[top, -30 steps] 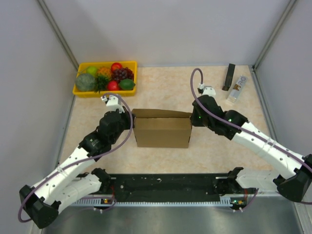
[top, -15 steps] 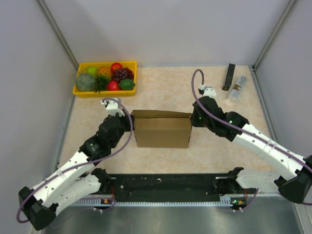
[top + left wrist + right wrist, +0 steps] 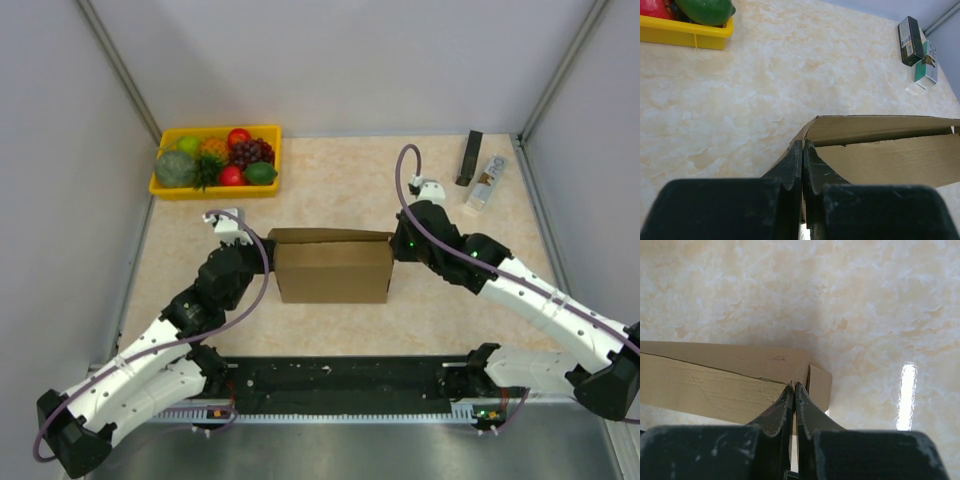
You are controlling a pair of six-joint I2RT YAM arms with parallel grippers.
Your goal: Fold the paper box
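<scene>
Paper box, seemingly light yet stiff: your left gripper and right gripper, fingers together, touch its 9 and 3 o'clock ends; pinch there.

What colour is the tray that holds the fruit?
Yellow tray; clearest in the top external view.

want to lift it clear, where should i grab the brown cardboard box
Pinch the brown cardboard box by the top edge of a short end wall, from above: the top looks open, the walls stand upright, and the body seems too wide to span.
</scene>
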